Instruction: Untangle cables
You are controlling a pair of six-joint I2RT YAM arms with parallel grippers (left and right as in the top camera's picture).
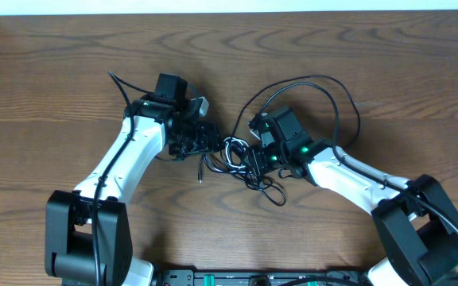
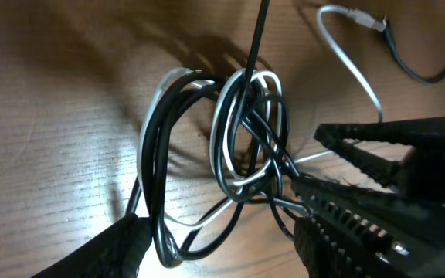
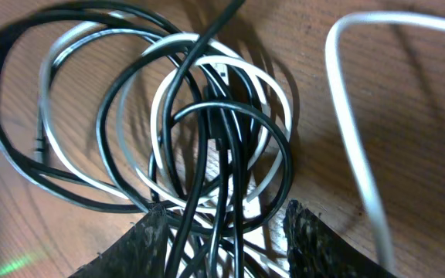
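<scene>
The left gripper (image 2: 222, 228) hangs over the wooden table (image 1: 54, 79) with its two fingers spread wide and nothing pinched. The cables (image 2: 242, 147) lie knotted just ahead of it and partly between its fingers, black loops wound through white ones, with one black strand running close by a finger. Beyond its other finger a loose white cord (image 2: 354, 73) curves away. The right gripper (image 3: 222, 247) faces the same knot from the opposite side. It is also spread, and several black strands run between its fingers without filling the gap. A long black loop (image 1: 332, 87) arcs behind its wrist.
</scene>
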